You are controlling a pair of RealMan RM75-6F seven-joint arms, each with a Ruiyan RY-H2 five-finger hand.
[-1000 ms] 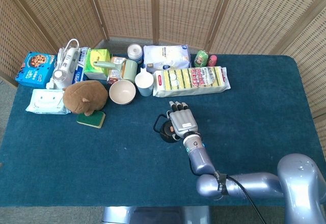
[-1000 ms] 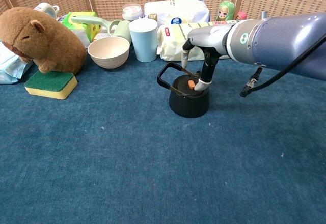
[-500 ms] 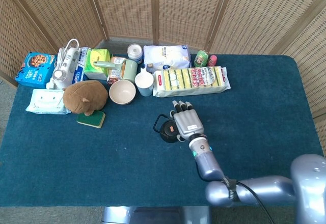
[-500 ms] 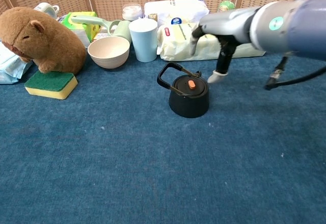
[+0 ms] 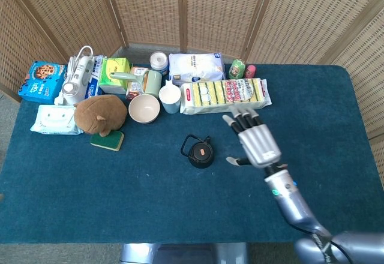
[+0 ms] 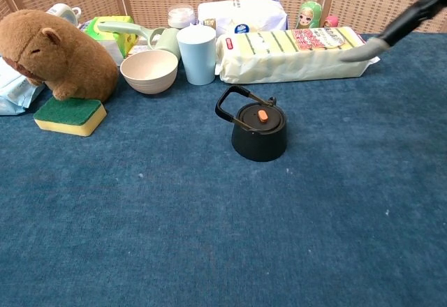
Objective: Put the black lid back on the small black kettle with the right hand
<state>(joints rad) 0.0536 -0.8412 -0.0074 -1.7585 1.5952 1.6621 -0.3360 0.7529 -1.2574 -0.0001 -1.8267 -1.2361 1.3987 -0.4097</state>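
Note:
The small black kettle [image 5: 198, 153] [image 6: 258, 133] stands mid-table with its handle raised toward the left. Its black lid [image 5: 201, 151] [image 6: 260, 116] with an orange knob sits on top of it. My right hand [image 5: 253, 139] hovers to the right of the kettle, well apart from it, fingers spread and holding nothing. In the chest view only one of its fingertips [image 6: 357, 52] shows at the upper right. My left hand is not in either view.
A pack of yellow sponges [image 5: 225, 94] [image 6: 290, 45] lies behind the kettle. A blue cup [image 6: 197, 54], a beige bowl [image 6: 149, 70], a brown plush [image 6: 52, 52] and a green-yellow sponge [image 6: 70, 115] line the back left, with boxes and packets behind.
My right hand has let go of the lid, which stays on the kettle, and has risen and moved away to the right, fingers spreading.

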